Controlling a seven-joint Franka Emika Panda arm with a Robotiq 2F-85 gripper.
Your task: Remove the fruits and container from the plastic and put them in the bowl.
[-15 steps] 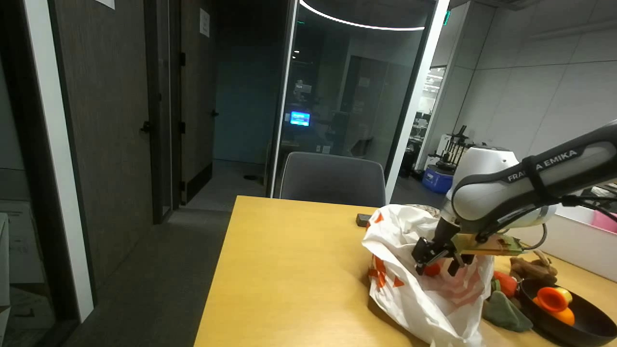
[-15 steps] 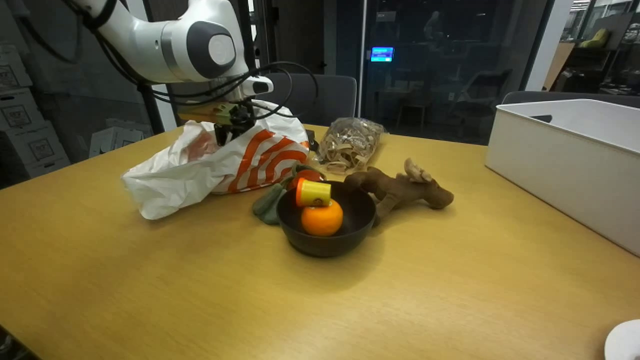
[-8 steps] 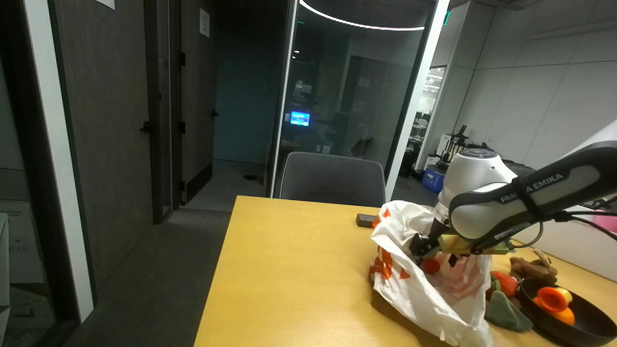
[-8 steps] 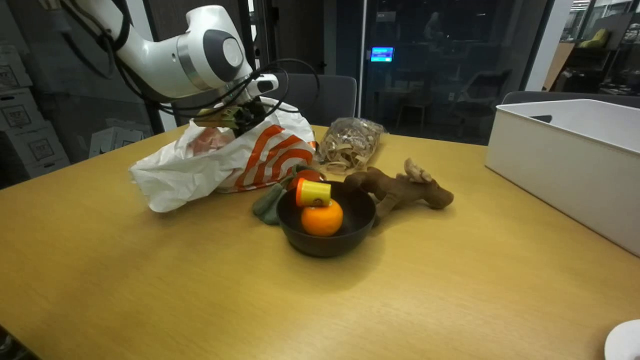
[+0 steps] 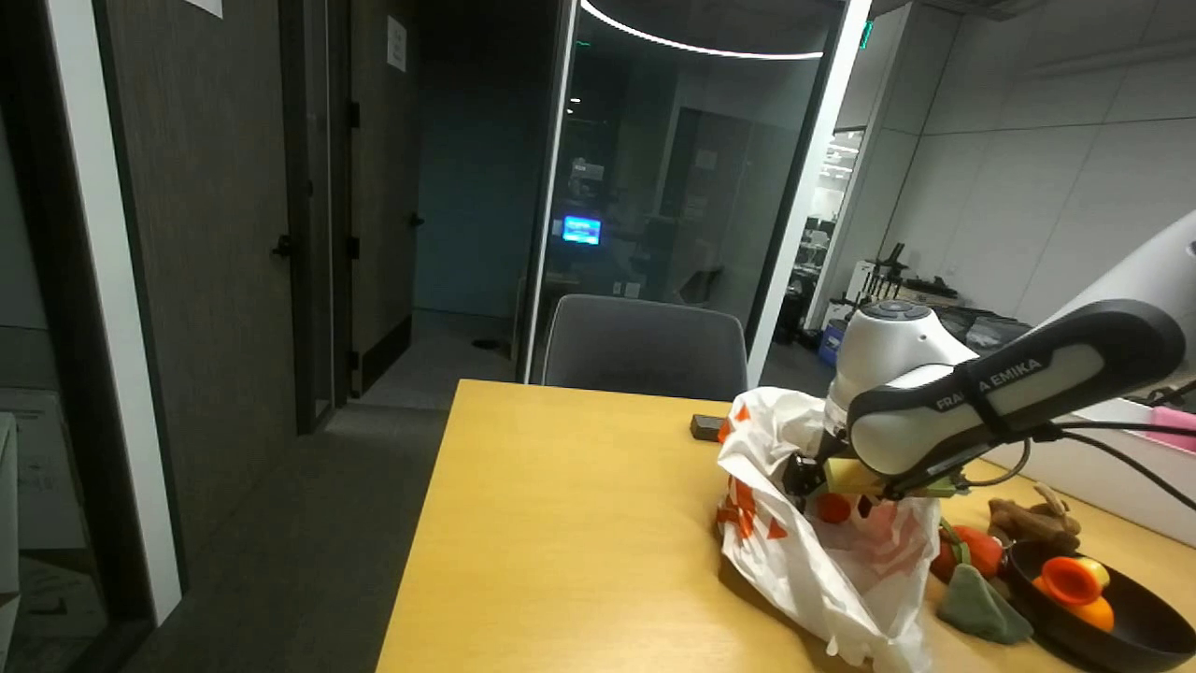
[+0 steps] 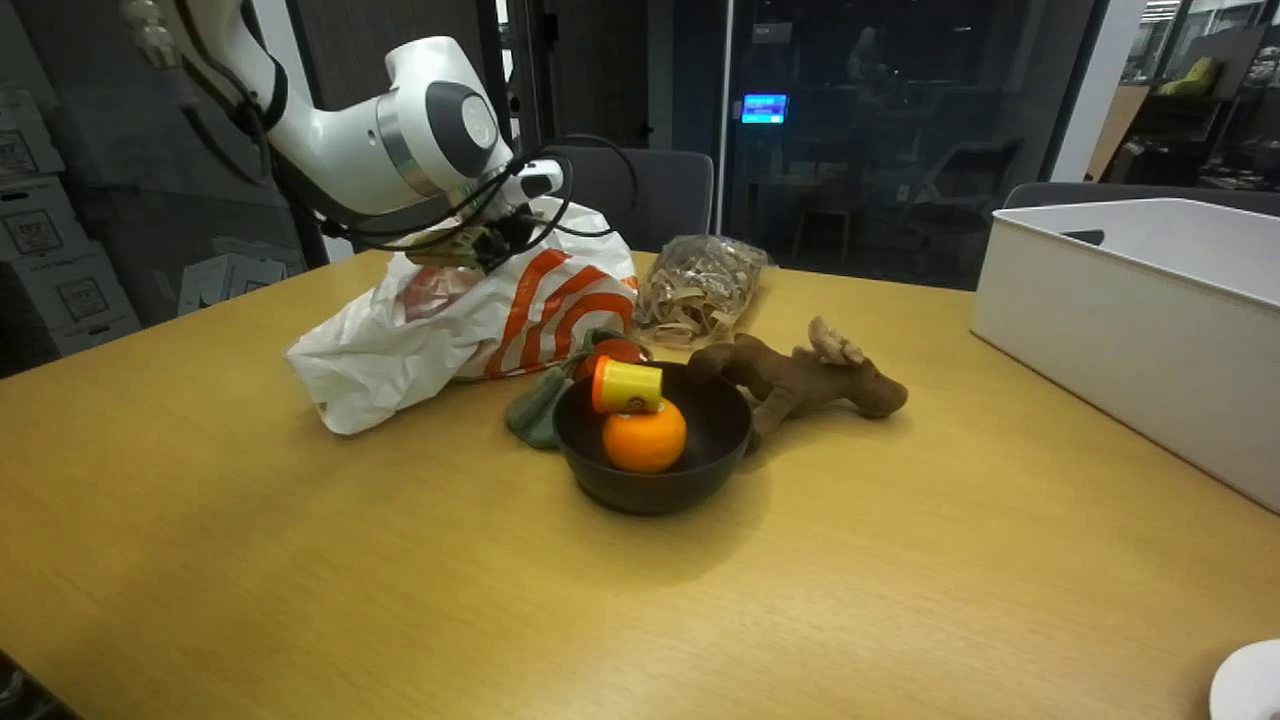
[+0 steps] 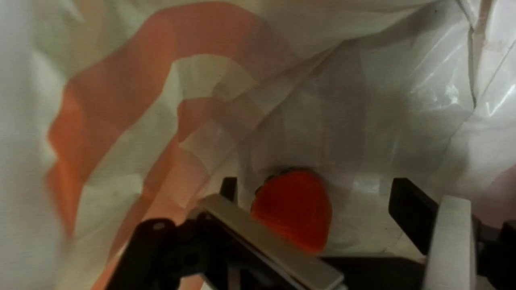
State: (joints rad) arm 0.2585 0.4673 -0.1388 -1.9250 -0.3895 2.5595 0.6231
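The tool (image 7: 315,188) is in the mouth of the white plastic bag (image 6: 390,350), with its jaws spread wide. In the wrist view, the red fruit (image 7: 298,209) lies inside the bag, appearing between these jaws; whether they touch it, I cannot tell.

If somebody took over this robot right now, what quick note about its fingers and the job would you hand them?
Fingers: open, reaching into the white plastic bag, holding nothing.
Red fruit: in that bag, between the open fingers in the wrist view.
Done: an orange and a yellow cup are in the dark bowl.
Left: the red fruit needs gripping, lifting out and setting in the bowl; folds may hide more, so check the bag afterwards.
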